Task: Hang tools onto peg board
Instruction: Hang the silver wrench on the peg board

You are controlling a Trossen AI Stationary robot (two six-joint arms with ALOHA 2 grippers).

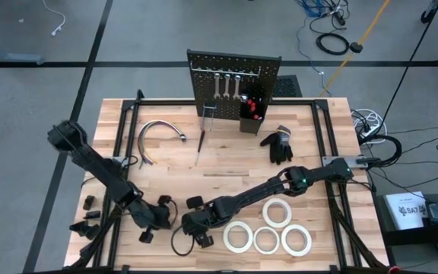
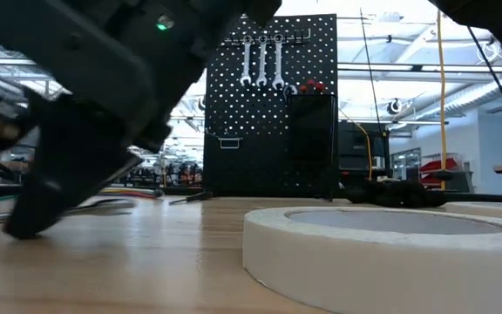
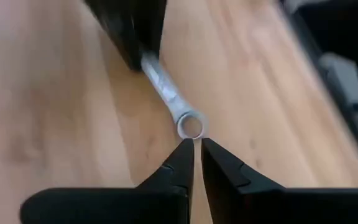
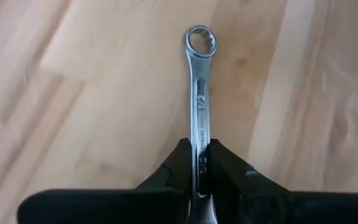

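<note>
Clamping the wrench shank, right gripper fingers are pinched on it, ring end pointing away, low over the table near the front edge. Left gripper sits just off the ring end, jaws parted a sliver, holding nothing. Looks like a handoff step. Next: lift, carry to the peg board, ring onto a free hook beside the three hung wrenches.

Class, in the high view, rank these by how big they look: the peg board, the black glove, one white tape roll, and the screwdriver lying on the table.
1. Peg board: clearly largest.
2. Black glove and tape roll: look about alike, so not ranked.
3. Screwdriver: similar in length, but far thinner, so smallest in area.
</note>
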